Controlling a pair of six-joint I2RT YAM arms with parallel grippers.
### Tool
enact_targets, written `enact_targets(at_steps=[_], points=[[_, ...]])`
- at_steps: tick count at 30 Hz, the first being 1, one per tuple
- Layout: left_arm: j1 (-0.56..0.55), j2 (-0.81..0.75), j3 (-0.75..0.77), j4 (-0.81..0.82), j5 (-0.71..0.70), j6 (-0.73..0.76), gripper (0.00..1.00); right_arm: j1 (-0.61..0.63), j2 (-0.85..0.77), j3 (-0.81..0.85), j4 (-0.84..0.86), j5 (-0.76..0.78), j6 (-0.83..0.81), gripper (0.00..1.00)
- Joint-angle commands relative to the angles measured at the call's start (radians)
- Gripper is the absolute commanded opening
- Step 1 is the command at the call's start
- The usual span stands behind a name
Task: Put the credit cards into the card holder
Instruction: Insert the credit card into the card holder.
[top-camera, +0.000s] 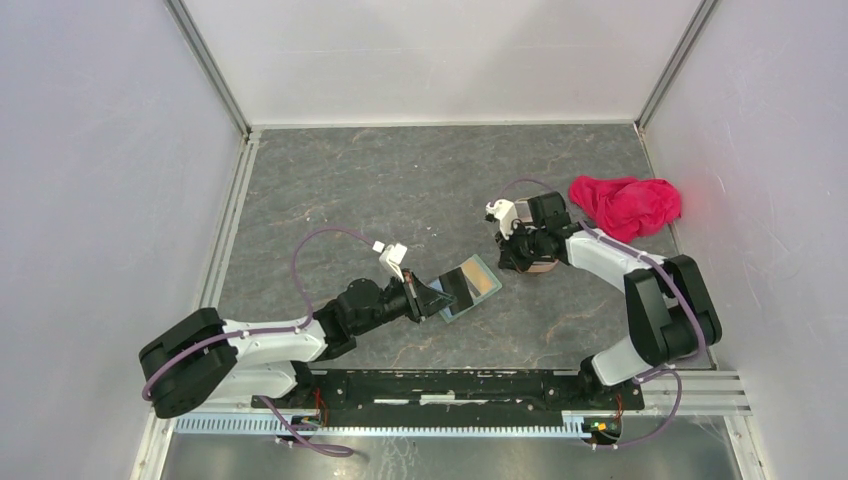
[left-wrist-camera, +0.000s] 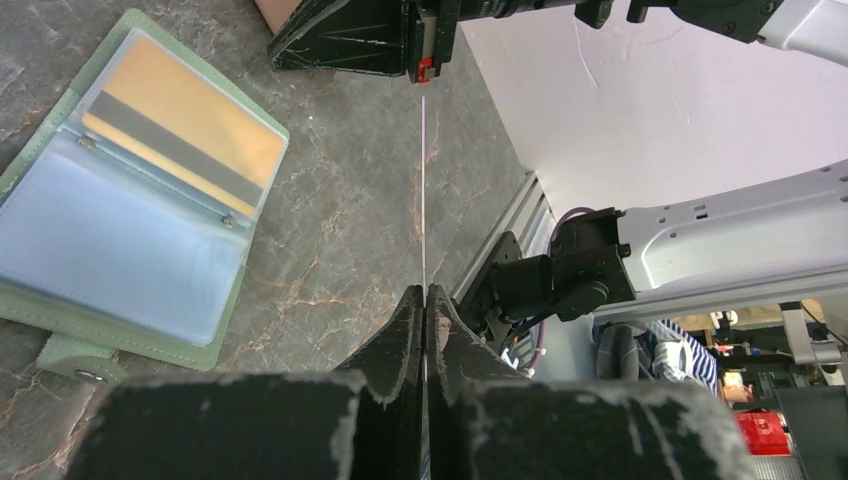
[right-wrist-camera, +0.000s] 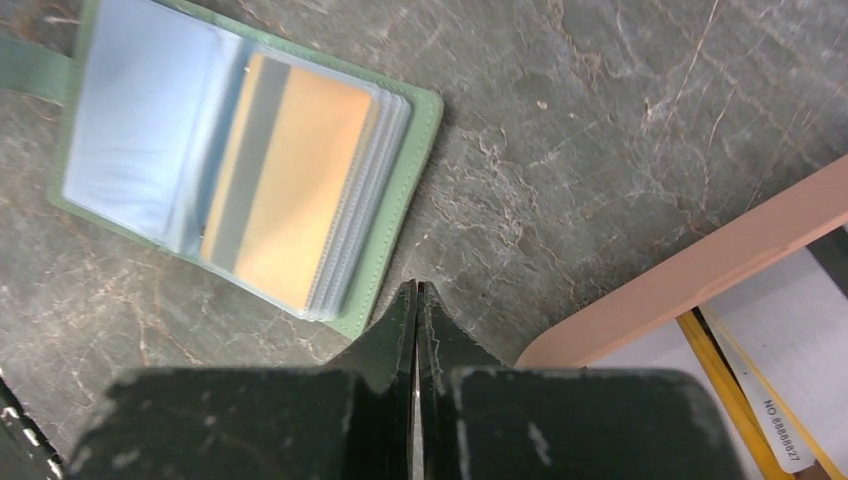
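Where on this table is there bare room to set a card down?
Bare table stretches wide at far left, beyond the left gripper and card holder. Crowded at right: right gripper, tray and red cloth sit close together.

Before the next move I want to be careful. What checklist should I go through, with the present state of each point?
1. Left tool grips a card, seen edge-on: ok.
2. Card holder lies open on the table: ok.
3. Free pocket available: the pale blue pocket looks empty, next to a yellow-orange card already filed: ok.
4. Held card aligned with that pocket: not ok, it points beside the holder.
5. Right tool is shut; whether it holds anything: cannot tell.
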Motion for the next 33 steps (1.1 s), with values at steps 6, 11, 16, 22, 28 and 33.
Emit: enact_targets(at_steps=[6,11,16,22,28,33], points=[[0.004,0.037,-0.037,0.078,-0.019,-0.03,0.02,0.017,0.074,0.006,0.015,0.022,0.003,0.01],[0.005,0.068,-0.067,0.117,-0.05,-0.09,0.02,0.032,0.071,-0.021,0.004,-0.016,-0.001,0.0],[0.024,0.134,-0.047,0.114,-0.031,-0.134,0.02,0.038,0.042,-0.069,-0.003,-0.071,-0.008,0.0],[0.078,0.24,-0.047,0.192,0.066,-0.202,0.02,0.043,-0.012,-0.092,0.012,-0.144,-0.009,0.0],[0.167,0.309,0.046,0.066,0.217,-0.12,0.02,0.039,-0.039,-0.045,-0.033,-0.105,-0.07,0.03],[0.242,0.376,0.117,-0.006,0.358,-0.089,0.02,0.034,-0.085,-0.032,-0.054,-0.099,-0.114,0.11]])
